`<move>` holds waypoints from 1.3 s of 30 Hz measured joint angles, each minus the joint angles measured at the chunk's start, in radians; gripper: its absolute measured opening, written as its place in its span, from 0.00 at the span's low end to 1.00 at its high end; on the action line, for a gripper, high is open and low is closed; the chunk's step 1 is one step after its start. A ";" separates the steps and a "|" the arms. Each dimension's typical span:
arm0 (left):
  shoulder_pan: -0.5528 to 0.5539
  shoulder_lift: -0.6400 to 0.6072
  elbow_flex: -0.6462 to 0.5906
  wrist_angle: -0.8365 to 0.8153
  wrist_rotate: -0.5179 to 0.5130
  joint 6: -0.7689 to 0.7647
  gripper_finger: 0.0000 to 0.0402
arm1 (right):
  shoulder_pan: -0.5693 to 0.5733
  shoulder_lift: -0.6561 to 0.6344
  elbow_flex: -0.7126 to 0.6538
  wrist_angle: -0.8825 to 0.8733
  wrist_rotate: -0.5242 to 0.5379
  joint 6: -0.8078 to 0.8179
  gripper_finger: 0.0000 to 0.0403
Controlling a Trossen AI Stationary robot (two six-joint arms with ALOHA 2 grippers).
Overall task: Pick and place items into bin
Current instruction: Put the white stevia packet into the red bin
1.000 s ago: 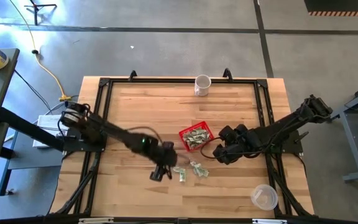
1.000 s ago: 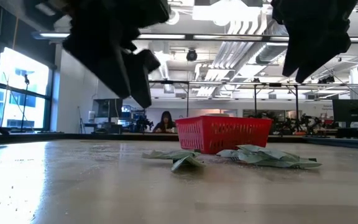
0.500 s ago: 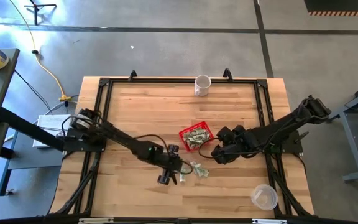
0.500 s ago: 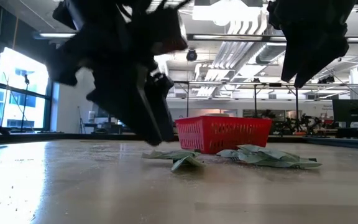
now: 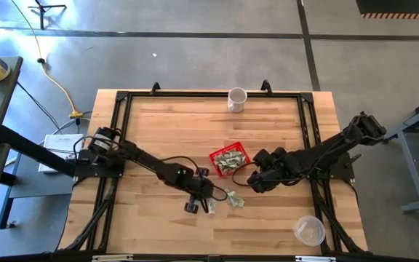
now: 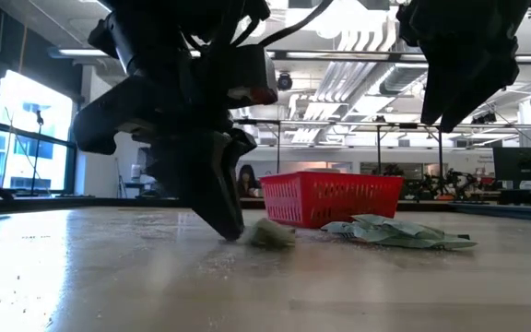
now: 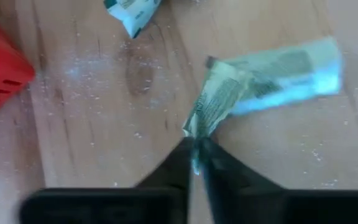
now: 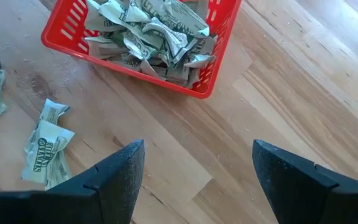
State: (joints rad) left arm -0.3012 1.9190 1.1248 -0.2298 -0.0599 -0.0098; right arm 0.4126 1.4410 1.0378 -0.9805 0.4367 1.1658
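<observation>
My left gripper (image 5: 208,201) is down at the table, just near of the red basket (image 5: 229,159), and is shut on a crumpled green-and-white paper piece (image 7: 272,71). That piece also shows in the low view (image 6: 270,233). My right gripper (image 5: 253,180) hovers open and empty above the table, right of the basket. The basket (image 8: 135,76) holds several paper pieces. Two more loose pieces (image 5: 233,197) lie flat on the table near the basket; they also show in the right wrist view (image 8: 45,146). My left gripper pinches one crumpled end of the paper piece (image 7: 199,127) between its two fingertips (image 7: 182,163). The fingers slant down to the table (image 6: 231,229). The rest of the piece lies on the table, stretching away from the fingers.
A white mug (image 5: 236,98) stands at the table's far edge. A clear plastic cup (image 5: 310,230) stands at the near right. Another loose paper piece (image 7: 132,12) lies close to the held one. A person (image 6: 245,180) sits far off in the room behind.
My left gripper has come down from a little above the table to the loose paper piece near the basket. That piece lay flat and is now bunched at the fingertips. My right gripper has kept still.
</observation>
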 joint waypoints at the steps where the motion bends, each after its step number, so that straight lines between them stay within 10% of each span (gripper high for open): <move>1: 0.001 -0.002 0.001 -0.004 -0.002 0.001 0.12 | 0.000 0.000 0.000 -0.001 0.001 0.000 0.71; 19: 0.217 -0.063 0.261 -0.173 -0.388 0.066 0.09 | 0.018 0.000 0.000 -0.063 -0.013 -0.013 0.71; 25: 0.328 -0.024 0.258 -0.147 -0.037 0.029 0.08 | 0.070 0.000 0.000 -0.114 -0.025 0.040 0.71; 39: 0.203 -0.105 0.260 -0.381 -0.049 -0.205 0.66 | 0.126 0.019 0.000 0.223 -0.037 -0.112 0.71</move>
State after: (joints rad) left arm -0.0986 1.8139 1.3846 -0.6105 -0.1093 -0.2151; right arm 0.5381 1.4597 1.0382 -0.7577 0.3996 1.0534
